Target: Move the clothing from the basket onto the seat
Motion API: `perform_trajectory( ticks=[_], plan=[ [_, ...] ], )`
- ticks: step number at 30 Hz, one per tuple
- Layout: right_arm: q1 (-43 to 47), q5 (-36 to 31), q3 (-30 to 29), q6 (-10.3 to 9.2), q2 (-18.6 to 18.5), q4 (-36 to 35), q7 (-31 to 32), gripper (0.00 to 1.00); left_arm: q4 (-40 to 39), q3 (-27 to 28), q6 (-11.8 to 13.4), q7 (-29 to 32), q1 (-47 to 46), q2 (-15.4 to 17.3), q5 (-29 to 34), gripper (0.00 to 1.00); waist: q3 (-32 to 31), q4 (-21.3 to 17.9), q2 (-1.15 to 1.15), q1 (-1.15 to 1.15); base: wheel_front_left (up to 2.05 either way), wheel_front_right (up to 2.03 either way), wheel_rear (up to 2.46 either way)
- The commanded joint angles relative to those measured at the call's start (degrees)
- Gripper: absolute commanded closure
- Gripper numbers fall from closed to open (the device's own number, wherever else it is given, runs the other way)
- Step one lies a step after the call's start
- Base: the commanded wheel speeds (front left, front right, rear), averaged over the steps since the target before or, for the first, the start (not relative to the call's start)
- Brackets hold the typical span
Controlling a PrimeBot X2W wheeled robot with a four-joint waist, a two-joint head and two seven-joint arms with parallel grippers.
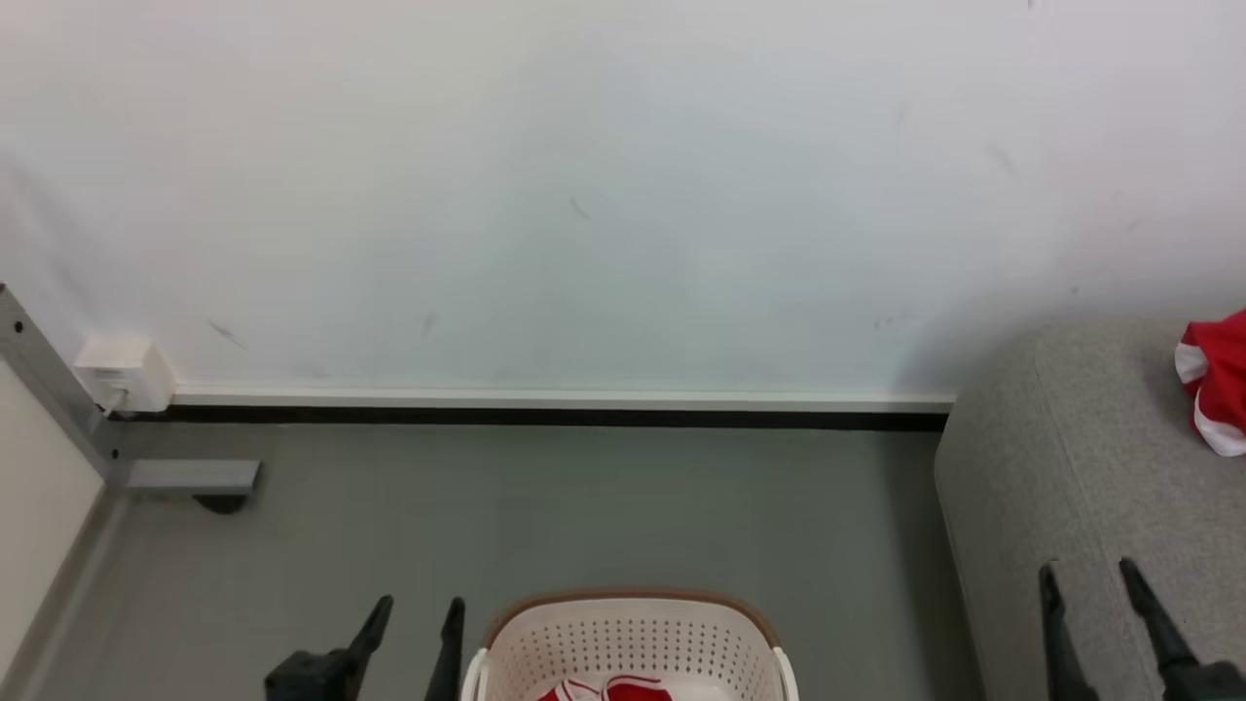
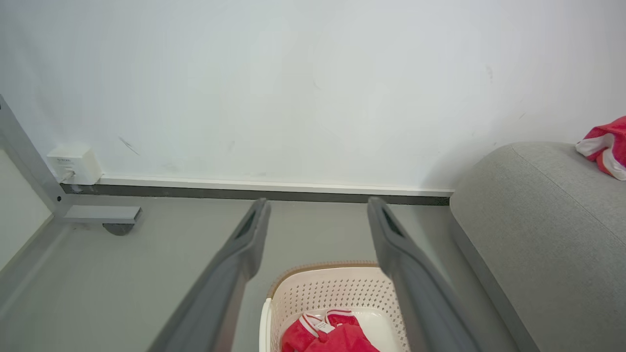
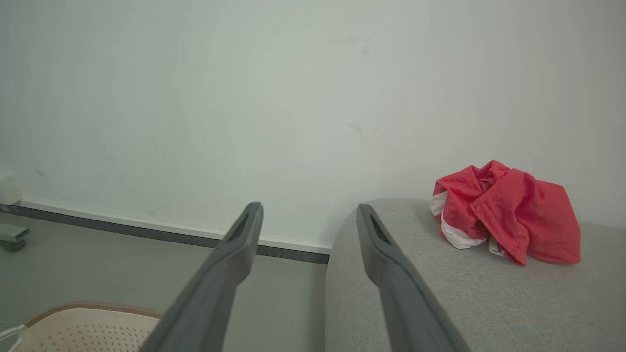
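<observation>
**A:** Quick check, where do we stand with the laundry?

**B:** We see the clothing point(image 2: 327, 337) bunched up in the bottom of the basket point(image 2: 337, 288). It's red, with white striped trim and a small white tag showing on top. The basket sits on the grey floor point(image 1: 584, 506), a bit out from the wall point(image 1: 623, 195).

**A:** And our grippers, are we holding anything?

**B:** Nope. Our left gripper point(image 1: 421, 608) has its fingers spread wide with nothing between them. In the head view it's just left of the basket, apart from the rim. Our right gripper point(image 1: 1087, 574) is spread wide and empty too, and shows against the near end of the seat point(image 1: 1071, 467). It isn't touching the fabric.

**A:** What about the seat itself?

**B:** It's on our right, with its rounded end near the basket and a strip of floor between them. A second red garment point(image 3: 503, 210) lies crumpled on top of it, close to the wall. White trim pokes out on its left side, and it's well apart from our right fingers.

**A:** Anything else around?

**B:** A white box point(image 1: 122, 373) low on the wall at far left, next to a grey metal frame point(image 1: 185, 475) with a foot on the floor.
</observation>
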Motion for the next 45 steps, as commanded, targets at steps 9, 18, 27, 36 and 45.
perform_trajectory(
  ticks=[9,18,27,36,45],
  plan=[
    [5.0,3.7,3.6,-0.14,0.0,0.8,0.0,0.0,-3.0,6.7,0.5,-0.1,7.3,-1.6,5.5,0.0,-2.8,0.1,0.0,0.02,0.0,0.0,0.0],
    [4.8,5.1,4.9,-0.15,0.0,2.2,0.0,0.0,-4.5,10.7,-1.2,-0.1,9.1,-3.2,9.0,0.0,-3.8,0.0,0.0,0.02,0.0,0.0,0.0],
    [4.8,5.4,5.5,-0.15,0.0,2.6,0.0,0.0,-4.3,12.9,-3.1,-0.1,9.8,-5.0,11.1,0.0,-4.0,0.3,0.0,0.02,0.0,0.0,0.0],
    [4.5,5.5,6.0,-0.15,0.0,2.7,0.0,0.0,-4.2,14.5,-4.3,-0.1,9.8,-6.2,12.8,0.0,-3.7,0.1,0.0,0.02,0.0,0.0,0.0],
    [4.0,5.7,6.0,-0.15,0.0,2.5,0.0,0.0,-4.0,15.7,-5.4,-0.1,9.8,-7.1,14.3,0.0,-3.2,-0.8,0.0,0.02,0.0,0.0,0.0]
  ],
)
